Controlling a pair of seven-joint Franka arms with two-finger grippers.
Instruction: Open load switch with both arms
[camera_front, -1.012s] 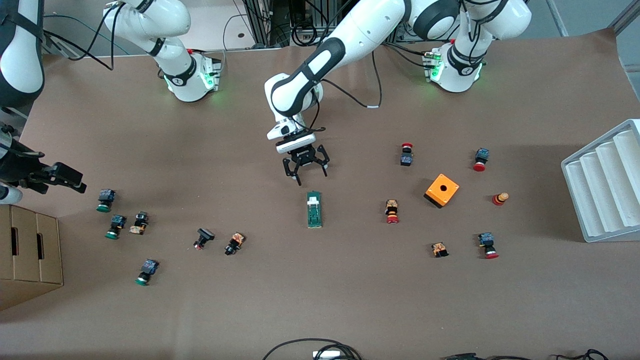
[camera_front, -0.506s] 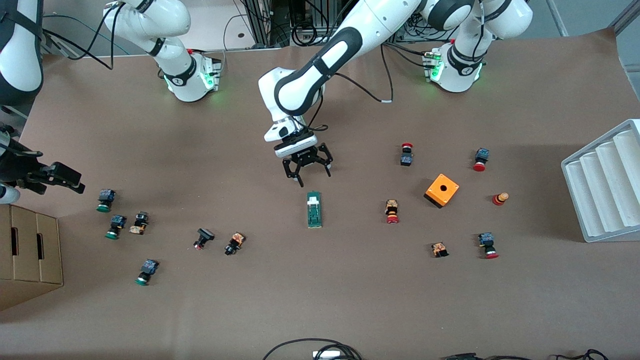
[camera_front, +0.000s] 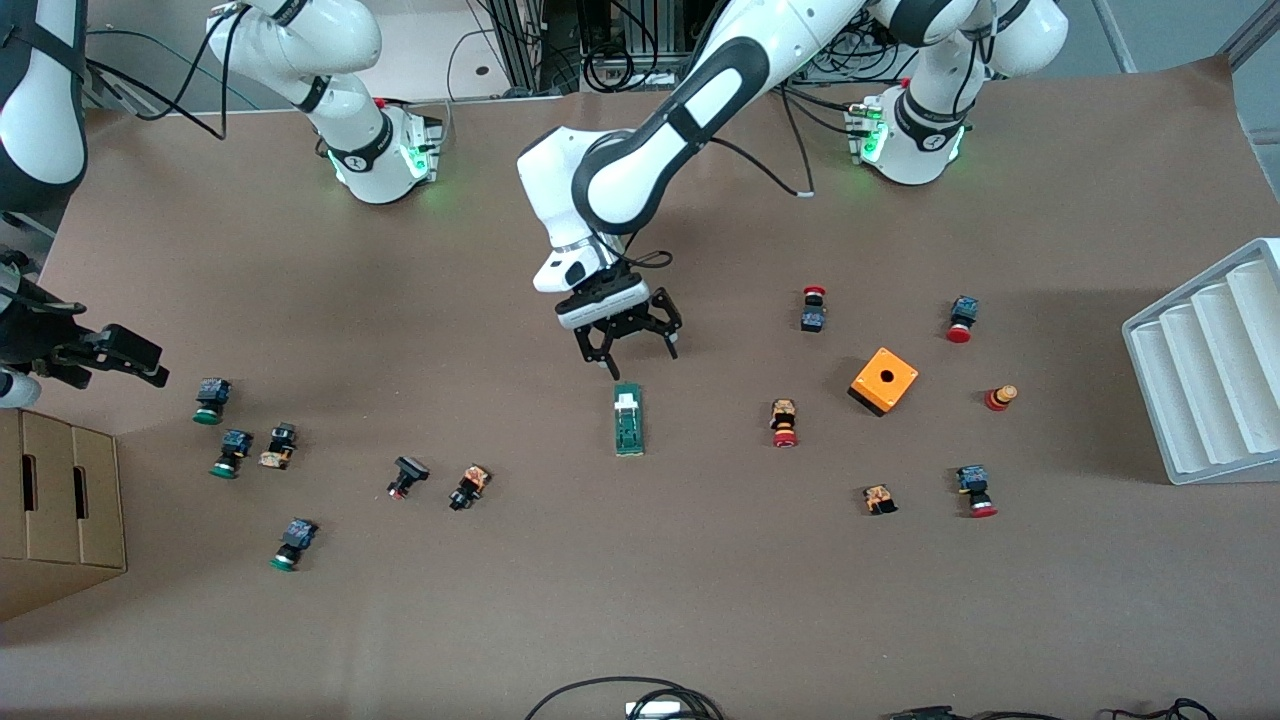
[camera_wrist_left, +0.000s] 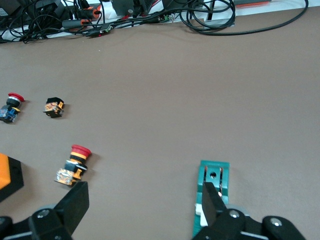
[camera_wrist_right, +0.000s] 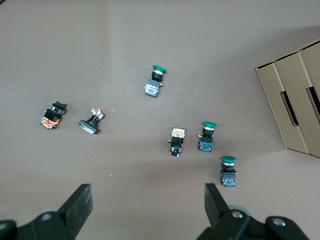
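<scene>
Since a second ago my left arm has swung its elbow toward the camera and the left pincer (camera_front: 630, 350) has slid a little toward the left arm's end, so it now hangs right at the load switch's (camera_front: 628, 419) upper end; the right arm has not stirred.

The left pincer's black fingers (camera_wrist_left: 214, 200) stand wide apart, holding nothing. In the left wrist view one finger overlaps the switch (camera_wrist_left: 212, 196) and the other sits over bare counter. The switch is a narrow green bar with a white block near its upper end, lying flat mid-counter, lengthwise toward the camera.

The right pincer (camera_front: 125, 358) waits above the counter's edge at the right arm's end, next to a cardboard box (camera_front: 55, 510); its fingers (camera_wrist_right: 79, 202) are spread wide and empty, over a scatter of green-capped buttons (camera_wrist_right: 206, 136).

The counter (camera_front: 640, 600) is a matte brown sheet. Toward the left arm's end sit an orange box (camera_front: 884, 380) with a round hole, red-capped buttons (camera_front: 784, 422) and a white ribbed tray (camera_front: 1205, 365), empty as far as I can see. Around the switch the surface lies open on every side, with cables (camera_front: 625, 700) only at the near edge.
</scene>
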